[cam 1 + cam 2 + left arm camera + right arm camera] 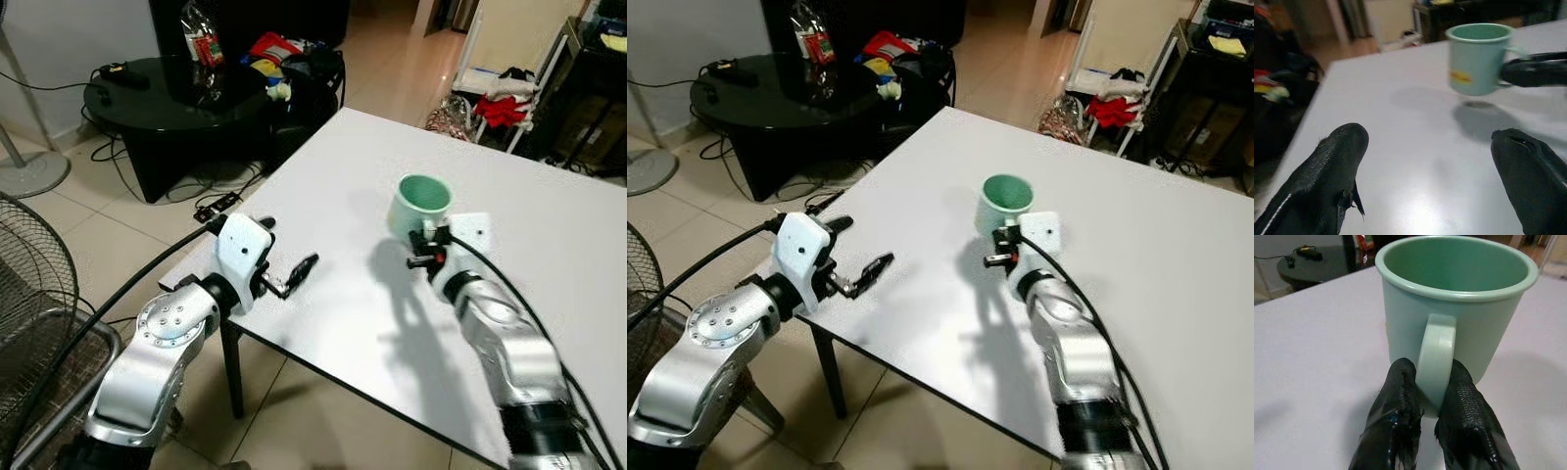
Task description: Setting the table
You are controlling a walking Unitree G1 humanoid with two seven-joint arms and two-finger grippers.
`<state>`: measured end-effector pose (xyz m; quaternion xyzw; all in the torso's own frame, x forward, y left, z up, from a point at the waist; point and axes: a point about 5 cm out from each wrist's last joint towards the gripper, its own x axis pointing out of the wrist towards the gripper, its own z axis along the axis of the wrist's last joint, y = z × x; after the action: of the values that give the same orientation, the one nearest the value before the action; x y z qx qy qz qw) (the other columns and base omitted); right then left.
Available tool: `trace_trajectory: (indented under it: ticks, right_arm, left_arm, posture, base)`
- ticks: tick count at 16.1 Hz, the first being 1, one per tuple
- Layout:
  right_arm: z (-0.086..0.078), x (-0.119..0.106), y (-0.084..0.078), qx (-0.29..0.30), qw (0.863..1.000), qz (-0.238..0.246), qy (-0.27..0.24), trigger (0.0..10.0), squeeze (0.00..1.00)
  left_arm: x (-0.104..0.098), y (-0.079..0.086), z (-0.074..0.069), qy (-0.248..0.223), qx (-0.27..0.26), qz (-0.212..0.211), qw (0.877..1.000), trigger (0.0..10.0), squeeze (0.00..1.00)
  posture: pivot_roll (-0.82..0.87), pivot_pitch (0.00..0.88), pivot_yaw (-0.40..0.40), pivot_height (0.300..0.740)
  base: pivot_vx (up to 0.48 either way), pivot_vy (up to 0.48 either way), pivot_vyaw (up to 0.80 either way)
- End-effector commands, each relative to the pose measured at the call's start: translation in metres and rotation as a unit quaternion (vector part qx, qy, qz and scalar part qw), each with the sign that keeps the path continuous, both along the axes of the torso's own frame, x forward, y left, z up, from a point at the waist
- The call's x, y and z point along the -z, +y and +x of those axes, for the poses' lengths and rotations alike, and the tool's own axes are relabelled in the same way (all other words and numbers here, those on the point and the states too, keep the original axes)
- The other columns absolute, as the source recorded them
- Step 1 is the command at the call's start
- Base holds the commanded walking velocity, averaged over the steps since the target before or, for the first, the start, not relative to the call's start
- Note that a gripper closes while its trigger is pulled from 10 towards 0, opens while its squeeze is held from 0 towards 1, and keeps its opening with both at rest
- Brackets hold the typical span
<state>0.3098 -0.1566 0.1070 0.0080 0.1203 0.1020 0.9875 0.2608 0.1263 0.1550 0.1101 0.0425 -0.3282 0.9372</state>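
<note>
A pale green mug (421,203) hangs a little above the white table (549,245), its shadow on the tabletop under it. My right gripper (1434,396) is shut on the mug's handle (1436,357), one black finger on each side. The mug (1478,58) carries a small yellow and red mark on its side. My left gripper (294,276) is open over the table's near left corner, well to the left of the mug, with nothing between its fingers (1332,166).
A round black side table (167,93) with snack bags and clutter stands at the far left. A fan guard (29,294) is at the left edge. Cables (211,191) lie on the tiled floor. A rack with red cloth (505,103) stands at the far right.
</note>
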Motion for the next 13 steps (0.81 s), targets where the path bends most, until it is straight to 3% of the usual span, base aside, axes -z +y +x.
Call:
trace_trajectory:
  ticks: [1,6,13]
  right_arm:
    - [0.005,0.000,-0.001,0.000,1.000,0.011,-0.009,10.0,0.00]
    - [0.024,0.014,0.015,-0.040,0.998,0.028,-0.032,10.0,0.00]
    - [0.039,0.022,0.020,-0.038,0.999,-0.014,-0.032,10.0,0.00]
  left_arm:
    - [0.001,-0.003,-0.003,0.011,0.021,0.003,1.000,10.0,0.00]
    - [-0.002,-0.004,-0.009,0.025,0.045,0.005,0.999,10.0,0.00]
    - [-0.004,-0.001,-0.018,0.040,0.059,0.015,0.997,10.0,0.00]
  posture:
    - [0.00,0.051,-0.041,0.740]
    - [0.01,0.101,-0.023,0.740]
    - [0.04,0.139,-0.033,0.740]
  base:
    - [0.000,0.000,0.00]
    - [0.000,0.000,0.00]
    - [0.000,0.000,0.00]
